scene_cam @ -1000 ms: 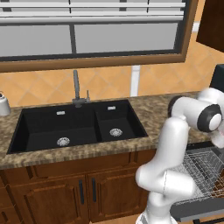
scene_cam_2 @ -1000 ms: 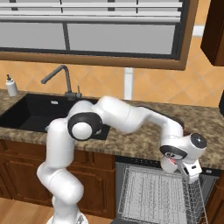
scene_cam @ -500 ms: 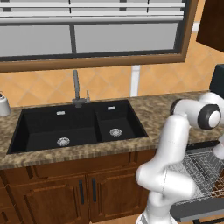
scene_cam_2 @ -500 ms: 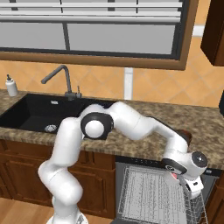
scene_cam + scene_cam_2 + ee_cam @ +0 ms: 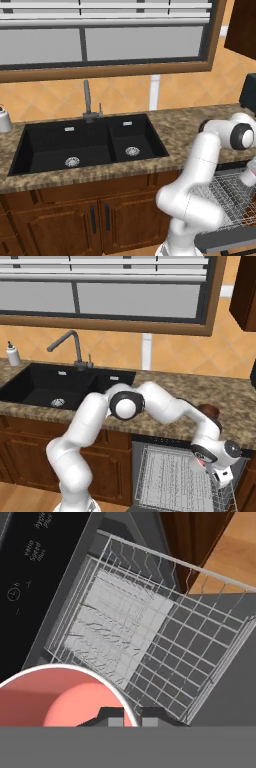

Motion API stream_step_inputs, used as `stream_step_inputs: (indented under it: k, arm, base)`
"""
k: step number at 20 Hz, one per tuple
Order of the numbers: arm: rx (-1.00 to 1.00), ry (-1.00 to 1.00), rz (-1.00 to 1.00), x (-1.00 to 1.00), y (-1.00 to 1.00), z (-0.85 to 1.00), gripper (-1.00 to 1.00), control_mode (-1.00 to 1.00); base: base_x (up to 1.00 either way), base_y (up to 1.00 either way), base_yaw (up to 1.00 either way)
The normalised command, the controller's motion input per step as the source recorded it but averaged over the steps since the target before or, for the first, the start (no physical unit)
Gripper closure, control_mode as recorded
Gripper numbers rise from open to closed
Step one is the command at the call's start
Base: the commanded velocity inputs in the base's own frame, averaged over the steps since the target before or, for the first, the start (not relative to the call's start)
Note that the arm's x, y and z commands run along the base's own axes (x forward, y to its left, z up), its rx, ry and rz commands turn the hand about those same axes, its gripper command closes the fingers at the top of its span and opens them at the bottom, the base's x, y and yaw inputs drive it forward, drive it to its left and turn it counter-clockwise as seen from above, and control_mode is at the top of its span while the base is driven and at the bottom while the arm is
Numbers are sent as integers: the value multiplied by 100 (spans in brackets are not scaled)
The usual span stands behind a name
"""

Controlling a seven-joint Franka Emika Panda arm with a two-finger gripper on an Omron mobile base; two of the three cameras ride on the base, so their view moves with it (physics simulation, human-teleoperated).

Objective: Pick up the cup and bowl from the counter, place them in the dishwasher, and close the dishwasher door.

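End effector (image 5: 125, 716) grips cup (image 5: 55, 697) (pink) over rack (image 5: 150, 642).

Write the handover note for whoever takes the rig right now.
Gripper: jaws shut on the rim of the pink cup, held over the wire rack of the open dishwasher.
Bowl: brown, on the counter behind the arm's wrist.
Done: cup lifted and brought to the dishwasher.
Left: release cup in rack, fetch and load bowl, close the dishwasher door.
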Motion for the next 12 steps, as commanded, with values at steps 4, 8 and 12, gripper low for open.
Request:
stream_step_inputs:
  k: [4,8,12]
  arm:
    - [5,0,0,36,-8,-48,100,-100]
    - [1,0,0,10,-26,-54,100,-100]
    - [0,0,-2,16,-40,-57,100,-100]
  base:
    - [0,0,0]
    - [0,0,0]
    - [0,0,0]
